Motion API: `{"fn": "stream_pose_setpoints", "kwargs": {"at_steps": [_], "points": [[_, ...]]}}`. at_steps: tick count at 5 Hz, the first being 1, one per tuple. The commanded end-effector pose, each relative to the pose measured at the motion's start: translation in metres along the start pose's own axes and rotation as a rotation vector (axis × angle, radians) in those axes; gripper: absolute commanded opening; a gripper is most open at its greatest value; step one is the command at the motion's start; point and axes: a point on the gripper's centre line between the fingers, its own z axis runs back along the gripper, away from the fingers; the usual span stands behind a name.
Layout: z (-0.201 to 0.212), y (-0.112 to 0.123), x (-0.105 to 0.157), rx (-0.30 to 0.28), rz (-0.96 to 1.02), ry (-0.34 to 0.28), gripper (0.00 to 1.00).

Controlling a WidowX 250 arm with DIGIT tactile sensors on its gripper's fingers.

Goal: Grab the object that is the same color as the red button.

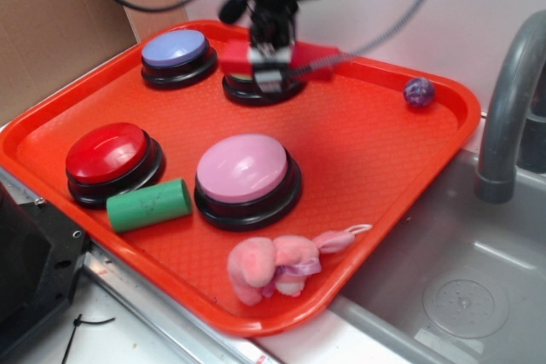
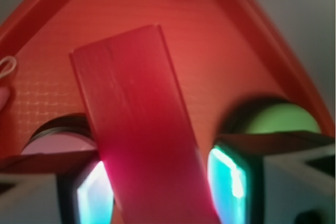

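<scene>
Four round buttons stand on one tray (image 1: 388,138): red button (image 1: 108,153), pink button (image 1: 243,170), blue button (image 1: 175,49), and a fourth button (image 1: 247,89) at the back, mostly hidden under the gripper (image 1: 267,57). In the wrist view its dome shows green (image 2: 275,118). Each button has a black base and a smooth domed top.

One green cylinder (image 1: 149,205) lies on its side just beside the red and pink buttons. One pink plush toy (image 1: 277,263) lies at the tray's near edge. One small purple ball (image 1: 418,91) sits near the far right corner.

One red block (image 1: 294,55) is pinched between the gripper fingers and held crosswise above the fourth button. In the wrist view the block (image 2: 142,129) fills the centre as a flat, elongated slab with a faint lengthwise grain; its near end is cut off by the frame.

The tray is red-orange plastic with a fine grid texture and a raised rim. The gripper's upper part is cut off, and both views are blurred. One grey sink (image 1: 469,270) lies to the right, with a faucet (image 1: 508,108) only partly in frame.
</scene>
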Motion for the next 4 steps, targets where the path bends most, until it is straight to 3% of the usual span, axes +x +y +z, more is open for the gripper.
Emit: {"fn": "stream_pose_setpoints", "kwargs": {"at_steps": [1,2,3,4], "points": [[0.065,0.014,-0.046,-0.141,0.458,-0.112,0.0],[0.082,0.015,-0.068,-0.054,0.628,-0.121,0.0],[0.086,0.026,-0.086,-0.003,0.755,-0.11,0.0],[0.077,0.038,-0.088,0.022,0.81,-0.057,0.0]]}}
